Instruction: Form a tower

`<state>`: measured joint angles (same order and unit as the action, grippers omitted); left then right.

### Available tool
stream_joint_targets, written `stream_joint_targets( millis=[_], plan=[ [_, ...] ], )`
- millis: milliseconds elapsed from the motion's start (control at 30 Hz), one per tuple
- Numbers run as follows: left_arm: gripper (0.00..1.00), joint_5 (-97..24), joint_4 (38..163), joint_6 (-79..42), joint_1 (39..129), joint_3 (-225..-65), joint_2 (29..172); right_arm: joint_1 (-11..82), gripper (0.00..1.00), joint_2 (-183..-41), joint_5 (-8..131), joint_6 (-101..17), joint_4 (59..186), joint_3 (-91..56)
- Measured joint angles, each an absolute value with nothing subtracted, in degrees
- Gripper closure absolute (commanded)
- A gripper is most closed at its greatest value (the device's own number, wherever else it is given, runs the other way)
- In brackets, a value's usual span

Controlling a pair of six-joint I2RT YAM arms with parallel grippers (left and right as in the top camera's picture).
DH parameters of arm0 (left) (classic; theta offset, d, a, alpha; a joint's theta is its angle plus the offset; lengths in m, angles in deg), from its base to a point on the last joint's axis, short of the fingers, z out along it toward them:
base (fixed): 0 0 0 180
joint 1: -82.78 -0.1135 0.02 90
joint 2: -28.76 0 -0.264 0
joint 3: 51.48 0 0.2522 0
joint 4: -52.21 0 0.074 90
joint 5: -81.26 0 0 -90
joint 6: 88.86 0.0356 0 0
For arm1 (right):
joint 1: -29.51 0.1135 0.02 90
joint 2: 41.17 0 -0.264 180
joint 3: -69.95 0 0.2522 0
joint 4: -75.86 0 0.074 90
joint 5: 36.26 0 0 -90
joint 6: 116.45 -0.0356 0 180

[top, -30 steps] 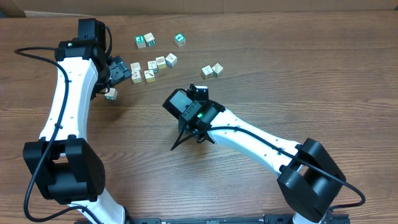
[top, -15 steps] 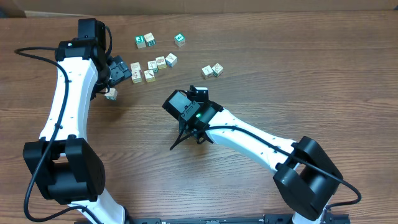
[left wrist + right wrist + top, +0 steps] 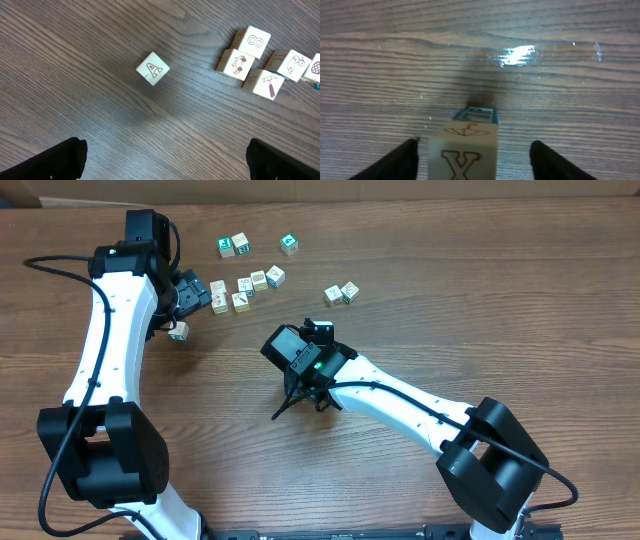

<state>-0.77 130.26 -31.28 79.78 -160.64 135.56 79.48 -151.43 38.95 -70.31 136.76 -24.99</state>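
Surface, overhead: table [image 3: 520, 300] of brown wood, far edge running along the top of view. Widest free room lies right of centre and across the lower middle, all bare grain.
Task item: tower [image 3: 321, 327], mid-table, just beyond the wrist of the right arm [image 3: 400, 402] and partly hidden by it; well apart from every loose cube.
Loose stock: three cubes [image 3: 240, 244] near the far edge; cluster [image 3: 245, 284] below them; pair [image 3: 342, 292] further right, nearest the tower; A cube [image 3: 179, 331] alone, close beside the left arm [image 3: 105, 330].
Tool: left gripper [image 3: 192, 292], just beside the cluster's left end.

Left wrist view: fingertips [image 3: 60, 157] sit in the two lower corners, jaws wide, only bare wood between them. A cube lies above centre, turned askew to the grain, clear on all sides. Cluster fills the upper right, its cubes touching or nearly so, one cut off by the right edge.

Right wrist view: right gripper [image 3: 474, 155] straddles the tower, jaws parted, fingers [image 3: 400, 160] clear of it with wood showing in the gap on each side. Uppermost cube bears a red X and is cut by the lower edge; a teal-rimmed cube shows beneath. Bare wood ahead, with one glare patch.
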Motion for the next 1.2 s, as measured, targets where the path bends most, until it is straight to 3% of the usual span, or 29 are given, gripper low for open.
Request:
stream_joint_targets(
  millis=[133,400,900,1200],
  plan=[
    [0.01,-0.77,130.28,-31.28,79.78,-160.64,135.56,79.46,0.20,-151.60,38.95,-67.53,139.75,-26.68],
    [0.00,-0.77,130.26,-31.28,79.78,-160.64,135.56,78.46,0.00,-152.33,40.81,-65.52,151.95,-43.29],
    [0.00,-0.77,130.28,-31.28,79.78,-160.64,135.56,76.58,0.00,-159.10,47.56,-65.24,158.55,-44.91],
    [0.01,-0.77,130.26,-31.28,79.78,-160.64,135.56,76.58,0.13,-161.48,48.70,-66.96,155.27,-42.72]
  ],
)
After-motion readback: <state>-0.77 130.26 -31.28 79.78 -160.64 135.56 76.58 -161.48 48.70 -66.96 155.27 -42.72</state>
